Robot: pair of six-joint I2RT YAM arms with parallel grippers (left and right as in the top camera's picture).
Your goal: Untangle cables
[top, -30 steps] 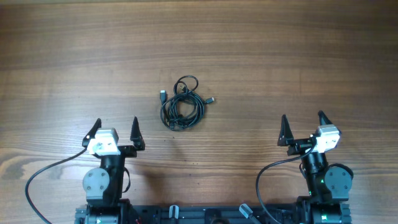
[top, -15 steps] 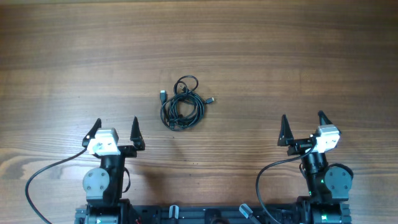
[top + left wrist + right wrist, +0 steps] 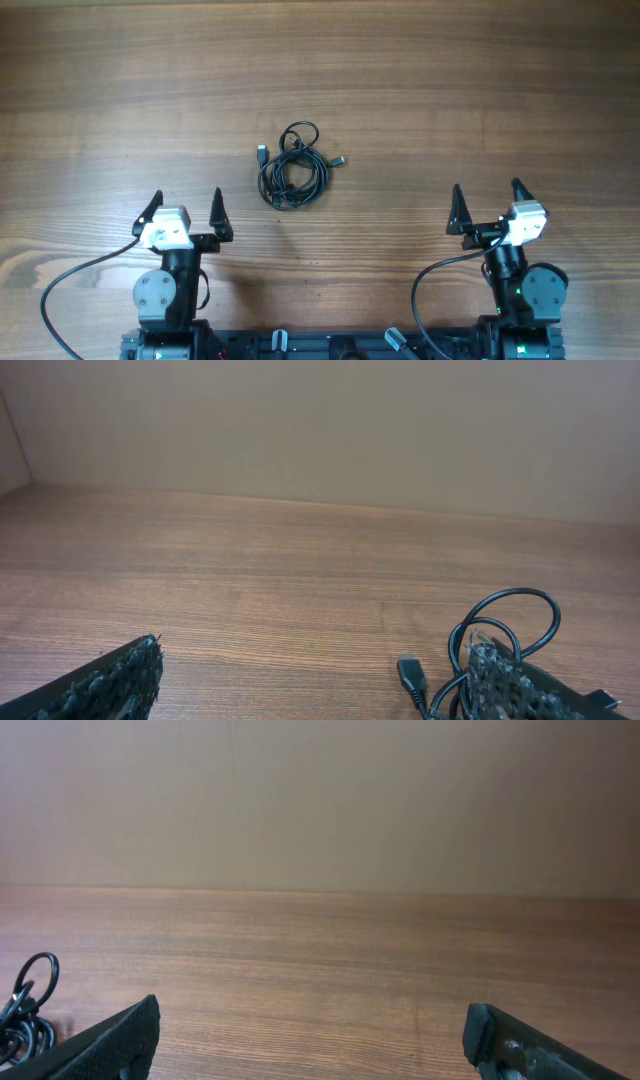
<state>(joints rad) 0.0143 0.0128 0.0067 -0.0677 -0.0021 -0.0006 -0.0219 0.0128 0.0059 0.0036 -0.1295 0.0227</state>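
Observation:
The cables (image 3: 292,165) lie as one small black knot of thin loops with plug ends sticking out, on the wooden table (image 3: 450,90) a little left of centre. My left gripper (image 3: 186,205) is open and empty near the front edge, below and left of the knot. My right gripper (image 3: 486,199) is open and empty at the front right, well apart from it. In the left wrist view the cables (image 3: 515,625) and one plug (image 3: 412,678) show at the lower right, partly behind a fingertip of my left gripper (image 3: 505,678). In the right wrist view a loop of the cables (image 3: 28,995) shows at the far left edge.
Thin black arm cables (image 3: 75,275) curve from both wrists toward the front edge. A plain beige wall (image 3: 320,800) stands past the table's far edge.

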